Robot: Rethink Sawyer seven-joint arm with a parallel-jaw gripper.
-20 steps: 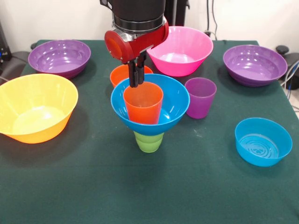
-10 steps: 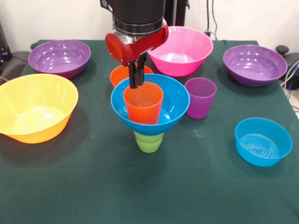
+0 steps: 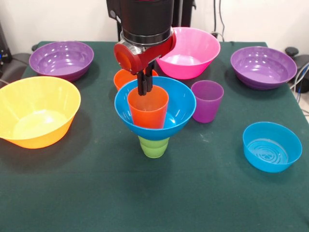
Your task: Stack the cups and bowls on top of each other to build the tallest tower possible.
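The tower stands mid-table: a green cup (image 3: 154,147) at the bottom, a medium blue bowl (image 3: 181,104) on it, and an orange cup (image 3: 148,111) upright inside the bowl. My gripper (image 3: 145,91) hangs over the orange cup's far rim, its two black fingers pressed together and nothing visibly between them. Whether the tips touch the rim I cannot tell. A small orange bowl (image 3: 123,77) sits on the table just behind the tower, partly hidden by the gripper. A purple cup (image 3: 207,101) stands to the tower's right.
A large yellow-orange bowl (image 3: 38,111) sits at the left and a large pink bowl (image 3: 193,53) behind the tower. Purple bowls stand at the back left (image 3: 61,59) and back right (image 3: 263,66). A small blue bowl (image 3: 272,146) lies at the front right.
The gripper has shifted a little to the right and slightly down, from beside the orange cup's left far rim to over its far rim. The cups and bowls have not moved.
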